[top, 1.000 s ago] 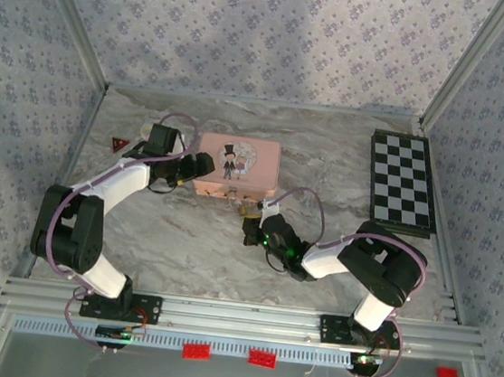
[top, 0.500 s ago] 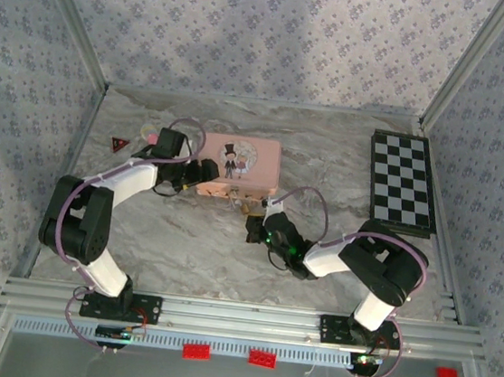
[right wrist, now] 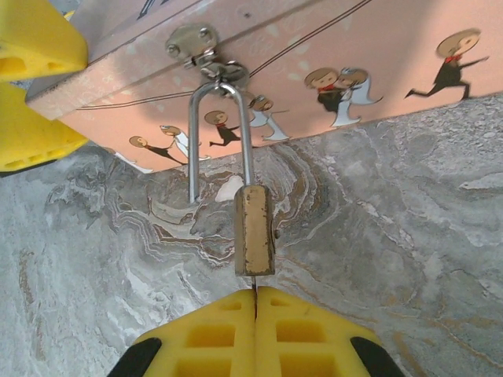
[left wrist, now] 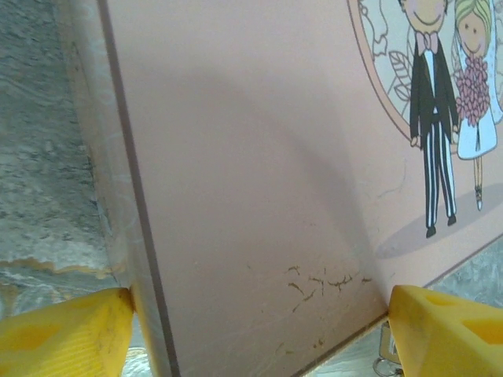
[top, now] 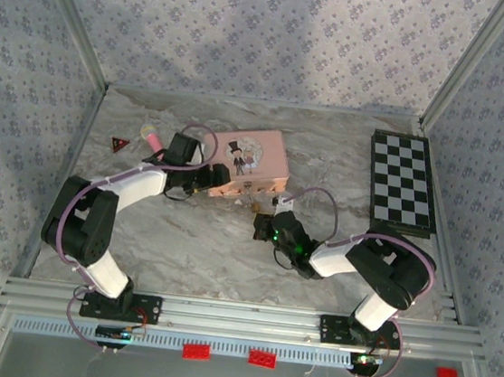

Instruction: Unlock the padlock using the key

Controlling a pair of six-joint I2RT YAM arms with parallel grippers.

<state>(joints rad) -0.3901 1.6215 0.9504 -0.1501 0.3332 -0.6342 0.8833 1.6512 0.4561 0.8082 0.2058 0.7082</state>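
The small brass padlock (right wrist: 254, 230) hangs edge-on from the hasp (right wrist: 206, 49) of the pink tin (right wrist: 330, 47). One leg of its shackle (right wrist: 193, 157) stands free of the body. My right gripper (right wrist: 255, 302) is shut on the key (right wrist: 255, 287), a thin blade entering the padlock's underside. My left gripper (left wrist: 263, 330) grips the tin's (left wrist: 259, 157) near end between its yellow fingers (left wrist: 67, 330). In the top view the tin (top: 255, 160) lies angled, with the left gripper (top: 217, 179) at its left and the right gripper (top: 264, 225) just below it.
A black-and-white checkerboard (top: 403, 180) lies at the right of the marble table (top: 192, 236). A red triangle (top: 118, 143) and a pink object (top: 153, 138) sit at the far left. Patterned walls close the back and sides.
The left gripper has moved right with the tin, which has turned so its right end points farther back. The right gripper has followed slightly right and back with the padlock.
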